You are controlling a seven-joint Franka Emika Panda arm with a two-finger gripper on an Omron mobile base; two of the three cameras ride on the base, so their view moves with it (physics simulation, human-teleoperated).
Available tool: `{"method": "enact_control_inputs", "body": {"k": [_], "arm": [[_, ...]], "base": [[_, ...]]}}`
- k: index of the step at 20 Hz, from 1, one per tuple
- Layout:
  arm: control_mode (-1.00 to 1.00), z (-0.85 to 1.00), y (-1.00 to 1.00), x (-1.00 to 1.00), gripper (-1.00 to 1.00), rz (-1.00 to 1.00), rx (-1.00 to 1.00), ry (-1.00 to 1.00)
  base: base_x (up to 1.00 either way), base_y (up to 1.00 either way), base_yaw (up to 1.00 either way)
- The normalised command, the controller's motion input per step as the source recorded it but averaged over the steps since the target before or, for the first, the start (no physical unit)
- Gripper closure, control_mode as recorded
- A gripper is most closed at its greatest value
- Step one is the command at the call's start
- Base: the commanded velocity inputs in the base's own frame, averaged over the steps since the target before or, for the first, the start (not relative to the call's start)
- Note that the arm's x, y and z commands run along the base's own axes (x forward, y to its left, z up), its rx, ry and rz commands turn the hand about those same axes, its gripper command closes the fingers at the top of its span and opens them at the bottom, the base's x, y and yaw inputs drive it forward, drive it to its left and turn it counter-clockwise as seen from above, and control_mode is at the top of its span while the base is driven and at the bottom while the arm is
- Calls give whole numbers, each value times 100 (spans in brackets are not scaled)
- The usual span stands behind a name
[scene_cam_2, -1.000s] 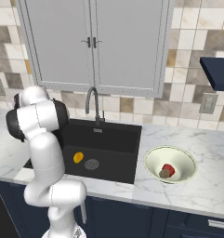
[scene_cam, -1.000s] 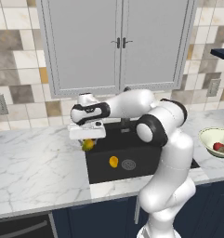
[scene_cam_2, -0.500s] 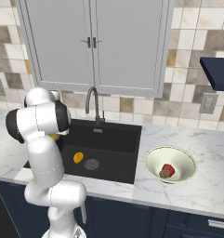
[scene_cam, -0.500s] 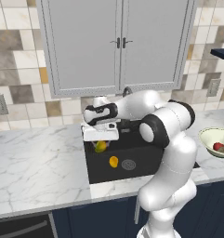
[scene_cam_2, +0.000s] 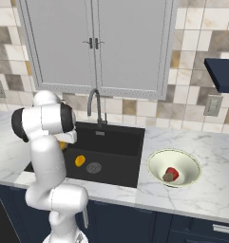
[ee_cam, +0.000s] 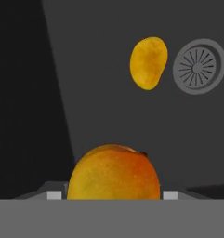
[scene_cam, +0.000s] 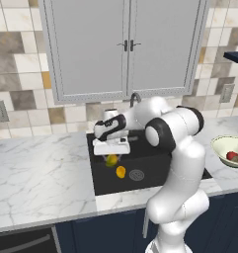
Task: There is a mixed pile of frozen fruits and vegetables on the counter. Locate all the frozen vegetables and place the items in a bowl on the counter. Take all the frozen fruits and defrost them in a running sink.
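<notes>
In the left base view the gripper (scene_cam: 111, 154) hangs over the left half of the black sink (scene_cam: 145, 170), jaws clamped on a yellow-green mango (scene_cam: 111, 159) that is clear of the basin floor. A second mango (scene_cam: 120, 172) lies on the sink floor just left of the round drain (scene_cam: 137, 174). The pale bowl (scene_cam: 228, 150) sits on the worktop (scene_cam: 41, 170) at its right end, with the red vegetable (scene_cam: 232, 155) inside.

In the right base view the held mango (scene_cam_2: 62, 145) peeks out beside the arm at the sink's (scene_cam_2: 120, 142) left edge. The loose mango (scene_cam_2: 80, 161) rests beside the drain (scene_cam_2: 93, 167). The bowl (scene_cam_2: 156, 163) stands on the worktop (scene_cam_2: 201, 190) just right of the sink, holding the red vegetable (scene_cam_2: 172, 172) and a grey-brown lump (scene_cam_2: 167, 177), touching.

In the hand view the grasped mango (ee_cam: 114, 173) sits between the fingertips, with the other mango (ee_cam: 148, 62) and the drain (ee_cam: 199, 66) on the basin floor beyond.
</notes>
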Motion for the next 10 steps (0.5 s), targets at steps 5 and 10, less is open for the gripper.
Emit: {"method": "enact_control_inputs", "body": {"k": [5, 10], "arm": [[-100, -49, -14, 10, 100, 0, -5, -2], [-100, -56, -20, 26, 100, 0, -1, 0]], "base": [[0, 0, 0], [0, 0, 0]]}}
